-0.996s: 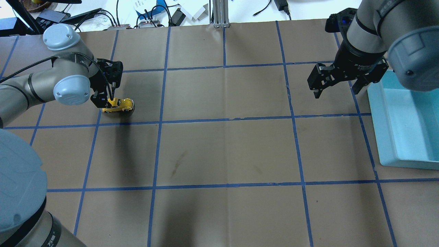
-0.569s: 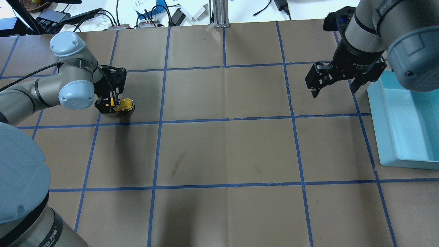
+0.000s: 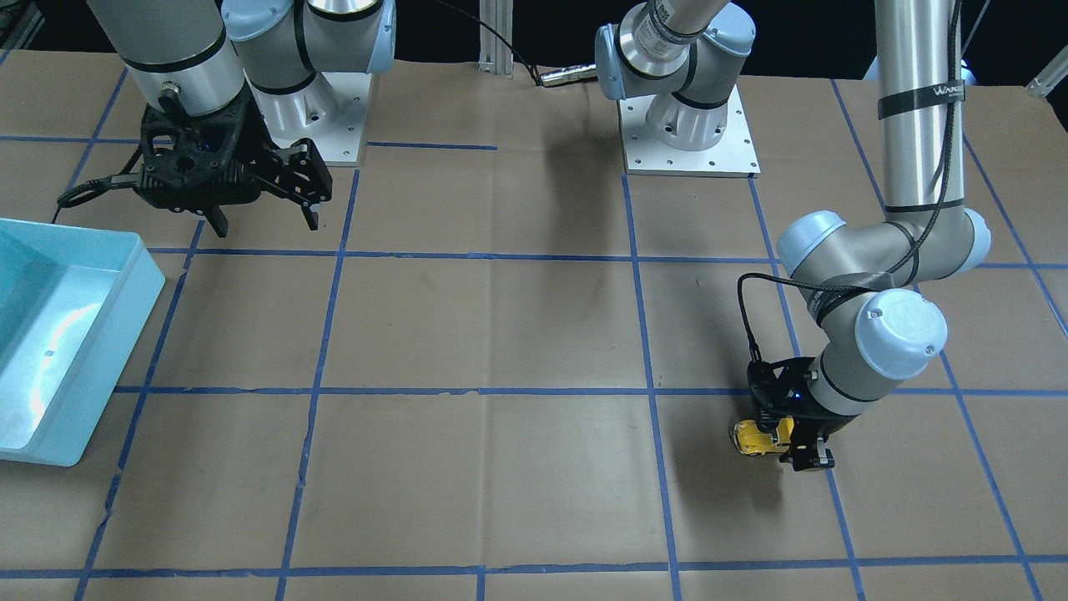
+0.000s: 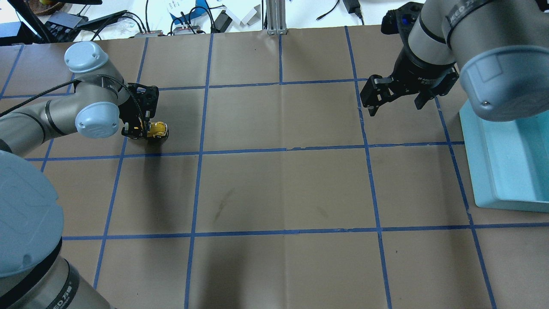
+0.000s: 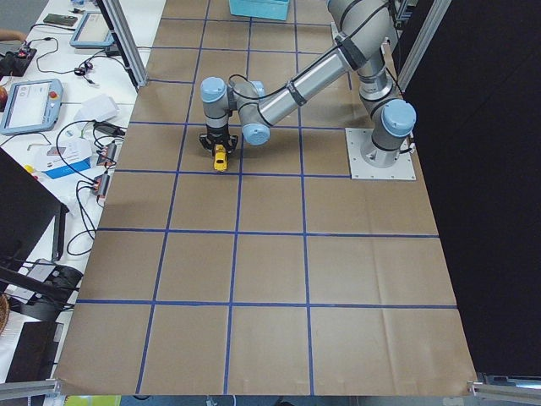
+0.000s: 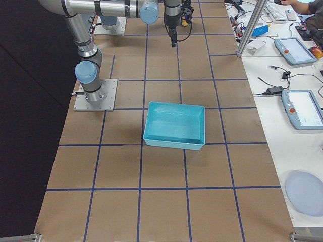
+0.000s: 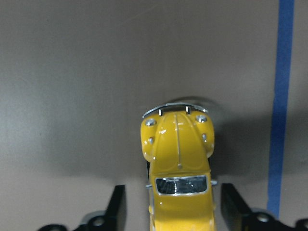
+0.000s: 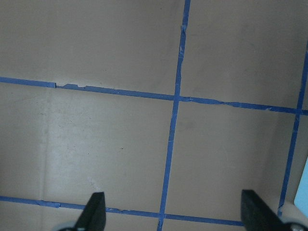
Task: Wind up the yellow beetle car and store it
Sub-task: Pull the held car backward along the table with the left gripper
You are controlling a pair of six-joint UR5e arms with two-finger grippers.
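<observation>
Right gripper [image 4: 394,108] has swung away from the bin [image 4: 471,154], jaws open, and I see the left gripper [image 4: 138,131] lower now, jaws open astride the car [image 7: 178,159] standing on the bench [image 4: 279,184].

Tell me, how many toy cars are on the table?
1. The yellow beetle car sits on the brown paper, straddled by the open left tool. No other shows.

Yellow on brown
Glossy yellow beetle car [image 7: 179,163], silver bumper [image 7: 175,107]; brown table [image 4: 283,184] gridded with blue tape [image 4: 283,149]; light-blue bin [image 4: 482,171].
</observation>
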